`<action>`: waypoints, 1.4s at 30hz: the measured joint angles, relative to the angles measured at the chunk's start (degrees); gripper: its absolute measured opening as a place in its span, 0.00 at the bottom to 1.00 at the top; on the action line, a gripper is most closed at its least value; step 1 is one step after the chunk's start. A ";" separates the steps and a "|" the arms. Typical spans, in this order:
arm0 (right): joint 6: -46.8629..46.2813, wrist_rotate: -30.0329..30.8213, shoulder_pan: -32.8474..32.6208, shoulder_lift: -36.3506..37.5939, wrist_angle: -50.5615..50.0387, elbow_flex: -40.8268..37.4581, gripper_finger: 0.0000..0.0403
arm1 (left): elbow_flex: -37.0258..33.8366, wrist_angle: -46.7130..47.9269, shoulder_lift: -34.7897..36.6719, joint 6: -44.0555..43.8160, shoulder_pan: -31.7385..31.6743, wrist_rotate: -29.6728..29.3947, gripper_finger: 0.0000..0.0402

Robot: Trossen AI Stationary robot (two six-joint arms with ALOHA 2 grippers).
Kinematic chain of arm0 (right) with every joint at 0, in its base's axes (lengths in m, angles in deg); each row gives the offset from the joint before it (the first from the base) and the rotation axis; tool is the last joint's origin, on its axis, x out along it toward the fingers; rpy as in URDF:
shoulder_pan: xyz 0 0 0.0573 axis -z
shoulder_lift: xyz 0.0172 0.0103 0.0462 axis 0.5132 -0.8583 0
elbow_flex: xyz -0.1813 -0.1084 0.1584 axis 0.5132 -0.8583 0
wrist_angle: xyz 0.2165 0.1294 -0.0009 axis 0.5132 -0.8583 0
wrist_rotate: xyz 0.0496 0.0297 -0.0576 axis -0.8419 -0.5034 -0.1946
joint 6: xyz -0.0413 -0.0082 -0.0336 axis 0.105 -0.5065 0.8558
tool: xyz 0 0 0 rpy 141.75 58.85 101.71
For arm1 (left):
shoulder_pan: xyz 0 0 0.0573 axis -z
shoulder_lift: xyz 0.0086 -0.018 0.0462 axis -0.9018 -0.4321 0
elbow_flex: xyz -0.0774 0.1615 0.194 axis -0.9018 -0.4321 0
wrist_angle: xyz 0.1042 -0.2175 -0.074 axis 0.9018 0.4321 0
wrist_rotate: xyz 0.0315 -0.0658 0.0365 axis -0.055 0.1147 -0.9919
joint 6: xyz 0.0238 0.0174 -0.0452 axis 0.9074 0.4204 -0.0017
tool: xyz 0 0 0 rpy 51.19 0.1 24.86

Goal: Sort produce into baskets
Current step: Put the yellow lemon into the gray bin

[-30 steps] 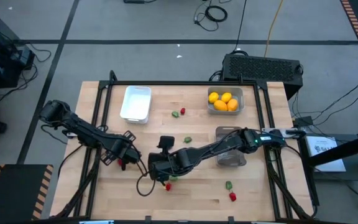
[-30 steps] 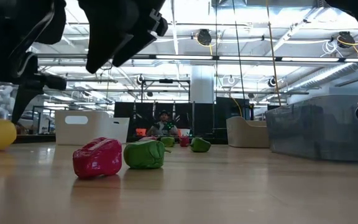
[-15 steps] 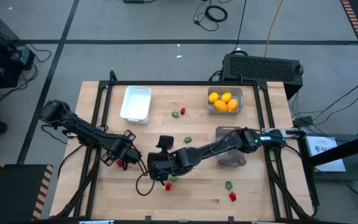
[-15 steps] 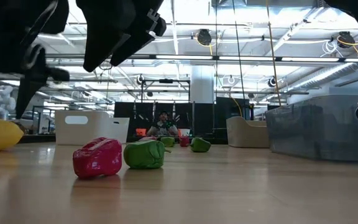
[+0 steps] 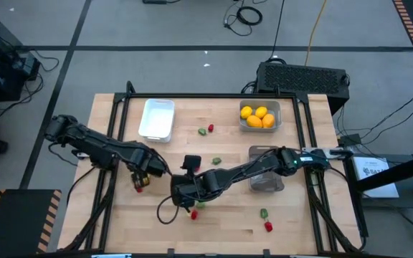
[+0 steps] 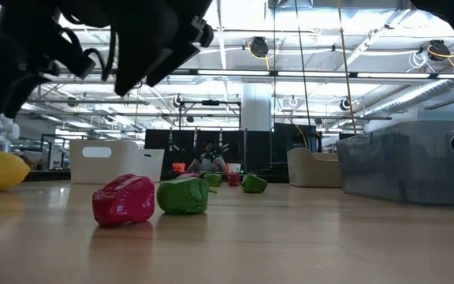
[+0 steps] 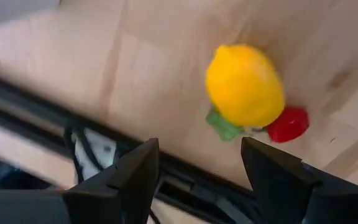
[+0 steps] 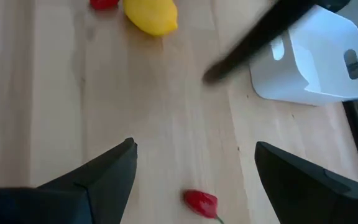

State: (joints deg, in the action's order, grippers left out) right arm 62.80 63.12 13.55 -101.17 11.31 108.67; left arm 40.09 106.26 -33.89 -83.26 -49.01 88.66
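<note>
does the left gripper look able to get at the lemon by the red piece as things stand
Probably yes. The left gripper is open, and the lemon lies bare on the table just ahead of its fingers, with only a red piece and a green piece touching it.

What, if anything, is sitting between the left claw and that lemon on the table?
Nothing visible. The open left claw faces the lemon across bare table. A green piece and a red piece sit tight against the lemon, so a grasp may catch them.
</note>
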 joint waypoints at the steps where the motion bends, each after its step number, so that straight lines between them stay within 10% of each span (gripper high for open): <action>1: -0.02 1.21 -0.21 -0.01 -0.76 0.00 0.78 | 0.00 0.26 0.02 -0.91 0.02 0.18 0.59; 24: 1.03 14.17 -4.43 -0.11 -7.43 -1.57 0.78 | -1.66 -9.38 3.91 -25.26 2.00 1.17 0.59; 42: 1.52 13.75 -5.79 -0.09 -7.15 -1.55 0.78 | -11.62 -19.76 3.93 -29.36 1.89 2.70 0.86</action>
State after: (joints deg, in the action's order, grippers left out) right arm 64.32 76.86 7.76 -101.25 4.16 107.12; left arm 28.48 86.50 -29.96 -112.61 -47.12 91.36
